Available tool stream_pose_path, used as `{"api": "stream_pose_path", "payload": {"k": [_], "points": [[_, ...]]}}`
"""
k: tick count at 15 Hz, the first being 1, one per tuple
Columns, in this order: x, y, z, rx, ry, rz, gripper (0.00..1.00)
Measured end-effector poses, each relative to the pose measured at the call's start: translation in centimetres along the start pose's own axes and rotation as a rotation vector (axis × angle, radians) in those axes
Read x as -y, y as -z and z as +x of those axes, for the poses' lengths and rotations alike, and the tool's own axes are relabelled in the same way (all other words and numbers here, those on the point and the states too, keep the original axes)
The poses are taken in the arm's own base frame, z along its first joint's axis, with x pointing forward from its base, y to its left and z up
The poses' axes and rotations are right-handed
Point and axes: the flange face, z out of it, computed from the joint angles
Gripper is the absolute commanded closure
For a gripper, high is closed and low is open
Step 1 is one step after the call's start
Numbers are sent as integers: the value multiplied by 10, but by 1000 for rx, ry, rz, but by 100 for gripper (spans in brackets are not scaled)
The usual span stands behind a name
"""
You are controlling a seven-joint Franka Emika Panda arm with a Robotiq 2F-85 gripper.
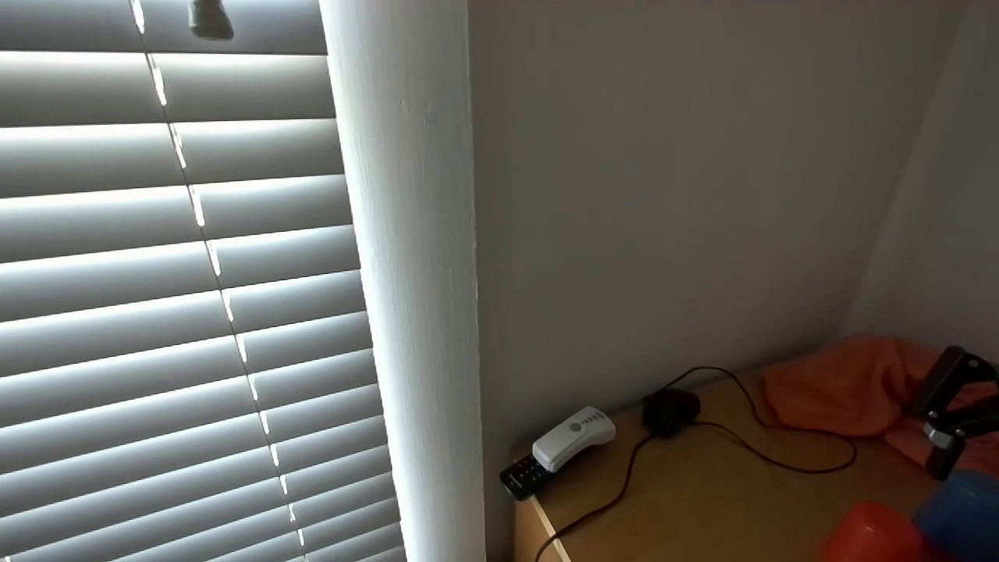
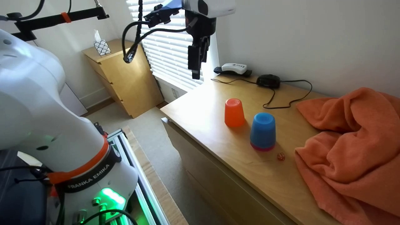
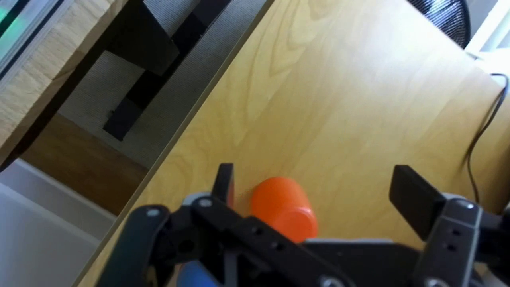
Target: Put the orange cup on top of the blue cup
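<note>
The orange cup stands upside down on the wooden dresser top in both exterior views [image 1: 874, 535] [image 2: 234, 114]. The blue cup, also upside down, stands beside it [image 1: 964, 515] [image 2: 263, 129]. A pink rim shows under the blue cup. My gripper [image 2: 196, 67] is up in the air above the dresser, apart from both cups. In the wrist view the gripper [image 3: 314, 179] is open and empty. The orange cup [image 3: 283, 207] shows below and between its fingers, nearer the left finger. The blue cup [image 3: 195, 275] is mostly hidden behind the gripper linkage.
An orange cloth [image 2: 356, 140] lies heaped on the dresser. A small red die [image 2: 281, 156] lies near the blue cup. A black device with a cable [image 2: 268, 81] and a white remote [image 2: 234, 68] lie by the wall. The dresser's edge [image 2: 218, 161] faces the robot base.
</note>
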Motion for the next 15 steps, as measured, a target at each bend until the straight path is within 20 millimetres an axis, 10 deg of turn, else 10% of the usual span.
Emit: {"api": "stream_pose_path", "payload": {"k": [15], "points": [[17, -79, 81, 47, -224, -174, 0]]}}
